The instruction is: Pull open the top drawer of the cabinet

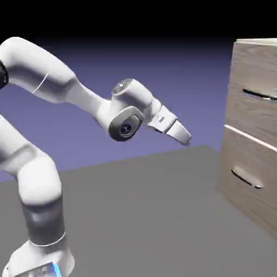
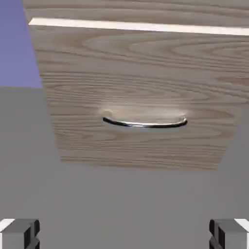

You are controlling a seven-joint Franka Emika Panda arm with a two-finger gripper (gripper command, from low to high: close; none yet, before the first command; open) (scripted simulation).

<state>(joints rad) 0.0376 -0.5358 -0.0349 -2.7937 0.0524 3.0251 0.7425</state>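
Note:
The cabinet (image 1: 250,120) stands at the exterior view's right, tall and wood-grained. Its top drawer (image 1: 254,67) is flush with the front and carries a thin dark bar handle (image 1: 260,94). My gripper (image 1: 185,136) hangs in mid-air to the left of the cabinet, well short of it and lower than that handle. The jaws are open and nothing sits between them. In the hand view my gripper (image 2: 124,236) shows only its grey fingertips (image 2: 20,234) at the bottom corners, wide apart. That view faces the lower drawer front, not the top drawer's handle.
The lower drawer (image 2: 141,78) fills the hand view, with a silvery curved handle (image 2: 144,123) and a white edge strip (image 2: 141,26) above it. The same lower handle (image 1: 246,178) shows in the exterior view. Grey table (image 1: 146,211) lies between arm and cabinet.

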